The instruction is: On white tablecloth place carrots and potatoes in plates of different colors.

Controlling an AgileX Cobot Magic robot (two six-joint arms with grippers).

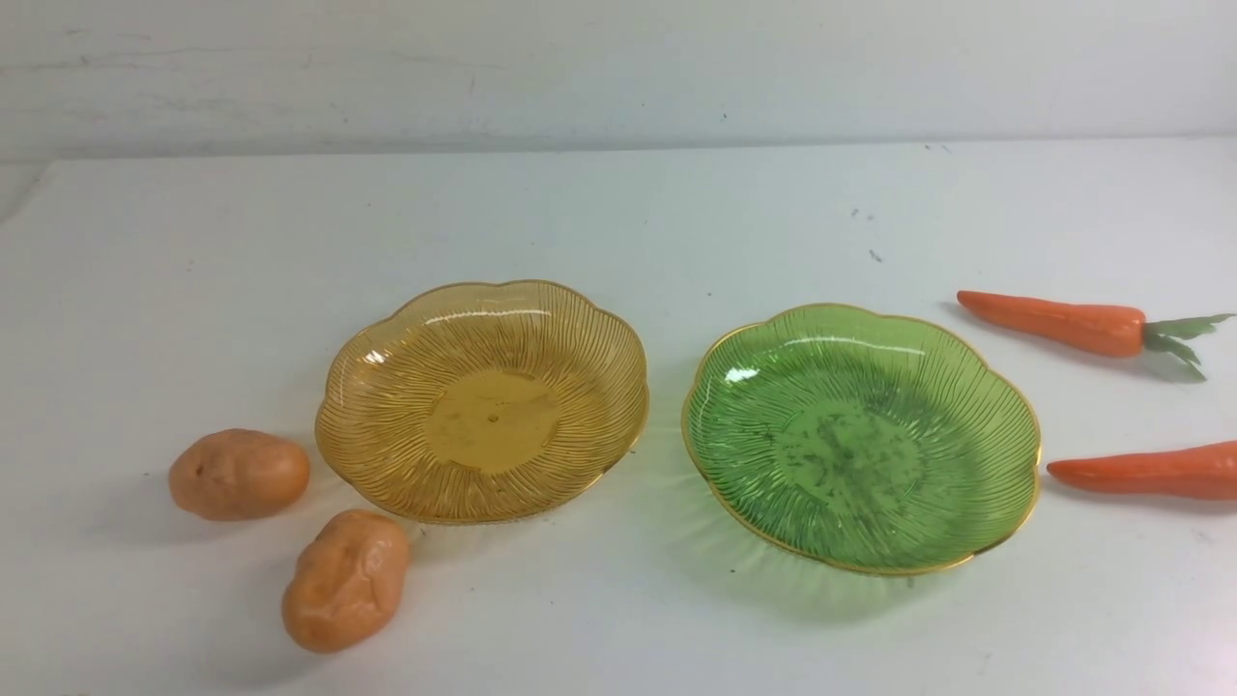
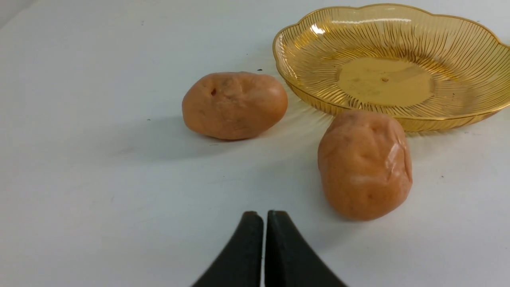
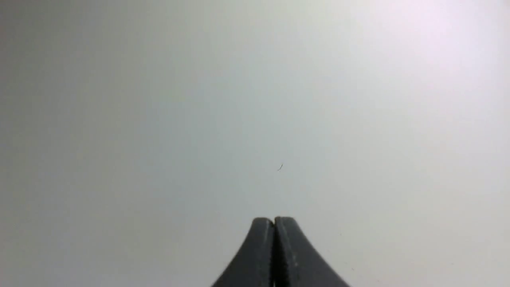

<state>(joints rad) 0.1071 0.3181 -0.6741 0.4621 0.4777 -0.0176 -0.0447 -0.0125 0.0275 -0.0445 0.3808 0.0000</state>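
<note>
- The front view takes in part of the white tablecloth (image 1: 618,213) over the bench. The amber plate (image 1: 333,425) sits empty, and the green plate (image 1: 1024,483), also empty, lies just right of it with a narrow gap between them.
- The far potato (image 1: 239,474) lies on the cloth just left of the amber plate. The near potato (image 1: 345,578) lies by the plate's near-left rim, and I cannot tell whether it touches.
- The far carrot (image 1: 1053,322) and near carrot (image 1: 1150,471) rest on the cloth well right of the amber plate, beyond the green one. The far one's leafy top points away from the plates, while the near one is cut off by the frame edge.
- Only the wrist views show the grippers. The left gripper (image 2: 265,217) is clenched on nothing and hangs over the cloth, aimed at both potatoes with the amber plate behind them.
- The right gripper (image 3: 274,221) is likewise clenched and empty, with only bare white wall ahead. Its place relative to the amber plate cannot be told.
</note>
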